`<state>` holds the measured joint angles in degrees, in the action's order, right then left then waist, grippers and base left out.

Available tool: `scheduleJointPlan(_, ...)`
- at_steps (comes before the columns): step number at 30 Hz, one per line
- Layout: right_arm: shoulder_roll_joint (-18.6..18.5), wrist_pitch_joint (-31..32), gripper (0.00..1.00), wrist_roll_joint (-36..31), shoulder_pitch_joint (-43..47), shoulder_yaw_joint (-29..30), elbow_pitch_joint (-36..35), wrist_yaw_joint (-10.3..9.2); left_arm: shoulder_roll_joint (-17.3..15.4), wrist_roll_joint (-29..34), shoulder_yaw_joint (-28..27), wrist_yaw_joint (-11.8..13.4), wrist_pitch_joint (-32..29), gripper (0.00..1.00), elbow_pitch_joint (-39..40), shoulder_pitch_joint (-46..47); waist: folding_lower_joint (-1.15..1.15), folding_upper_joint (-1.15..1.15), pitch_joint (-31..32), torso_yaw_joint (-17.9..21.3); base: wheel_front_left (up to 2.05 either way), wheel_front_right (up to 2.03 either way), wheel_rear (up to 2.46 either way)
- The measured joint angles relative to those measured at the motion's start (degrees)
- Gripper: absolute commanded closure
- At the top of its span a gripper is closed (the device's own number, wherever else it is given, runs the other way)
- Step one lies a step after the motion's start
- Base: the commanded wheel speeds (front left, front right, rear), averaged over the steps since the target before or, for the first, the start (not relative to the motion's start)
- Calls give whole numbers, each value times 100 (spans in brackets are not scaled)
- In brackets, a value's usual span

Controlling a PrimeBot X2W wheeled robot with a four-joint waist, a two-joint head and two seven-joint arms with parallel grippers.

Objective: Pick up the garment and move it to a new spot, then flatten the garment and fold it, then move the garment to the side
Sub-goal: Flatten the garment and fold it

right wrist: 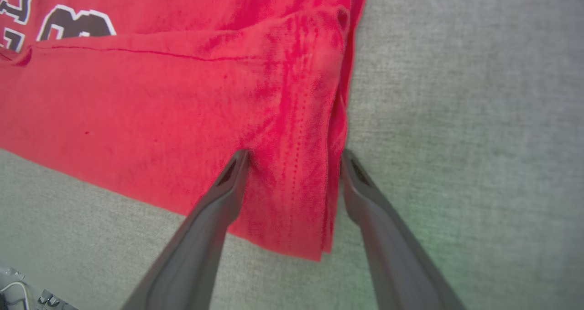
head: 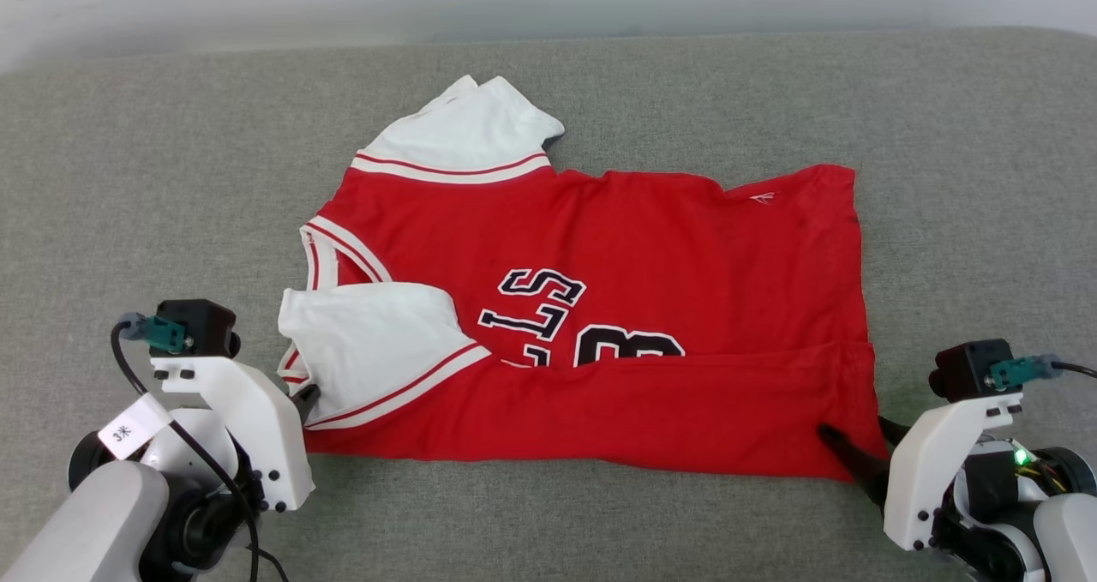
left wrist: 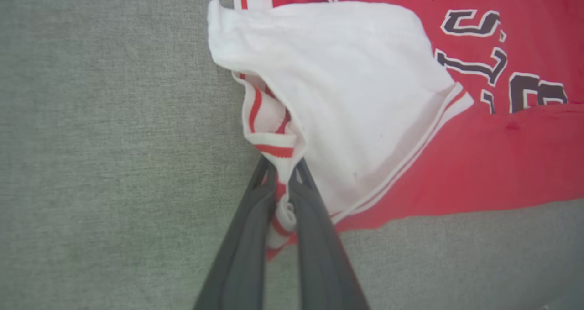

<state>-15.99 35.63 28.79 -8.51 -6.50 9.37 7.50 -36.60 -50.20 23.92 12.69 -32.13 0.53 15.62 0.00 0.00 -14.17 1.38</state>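
Garment (head: pixel 600 248) lies spread on grey fabric surface (head: pixel 128 179), collar end toward the robot's left, hem end toward its right. It is mostly flat. The garment's long edge nearest the robot is already turned up over the body as a red band that covers the lower part of the dark print. White sleeve (head: pixel 368 342) on that side lies folded in on the red body. Far sleeve (head: pixel 467 132) sticks out past the garment's far edge, not folded in.

Left gripper (left wrist: pixel 283 173) sits at the garment's near collar-end corner, fingers (left wrist: pixel 244 237) together and clamped on a bunch of striped trim (left wrist: pixel 273 151) just below the folded-in sleeve.

Right gripper (right wrist: pixel 295 157) sits at the garment's near hem corner, fingers apart: one tip on the red cloth, the other just off the side edge on the grey surface. The corner lies between them, not pinched.

Progress, as judged: relocation and flattening look done and the first lengthwise fold is in. Left to do: right-hand grip on the hem corner, further folds including the far sleeve, then the move aside.
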Motion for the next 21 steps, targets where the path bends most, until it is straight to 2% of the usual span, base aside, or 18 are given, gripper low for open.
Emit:
scheduleJointPlan(1, -2, 32, 5, 20, -30, -49, 65, 0, 13, 5, 8, 0, 5, 100, 1, 1, 0, 0, -25, -9, 0, 0, 0)
scheduleJointPlan(2, -18, 64, 51, 48, -70, -94, 132, -1, 31, 7, 20, -1, 14, 100, 1, 1, 0, 0, -41, -20, 0, 0, 0)
scheduleJointPlan(3, -25, 69, 71, 65, -99, -134, 185, -2, 49, 7, 32, -2, 27, 100, -2, 1, 0, 0, -49, -31, 0, 0, 0)
scheduleJointPlan(4, -37, 63, 100, 69, -122, -174, 216, -10, 60, 9, 40, -3, 38, 100, -5, 1, 0, 0, -48, -37, 0, 0, 0)
scheduleJointPlan(16, -229, -75, 100, 100, -120, -288, 187, 2, 43, 91, 98, 3, 308, 100, 207, -342, 0, 0, 413, -45, 0, 0, 0)
scheduleJointPlan(21, -263, 29, 100, 142, 233, -326, -10, 2, -48, 88, 73, 159, 412, 100, 444, -822, 0, 0, 796, -38, 0, 0, 0)
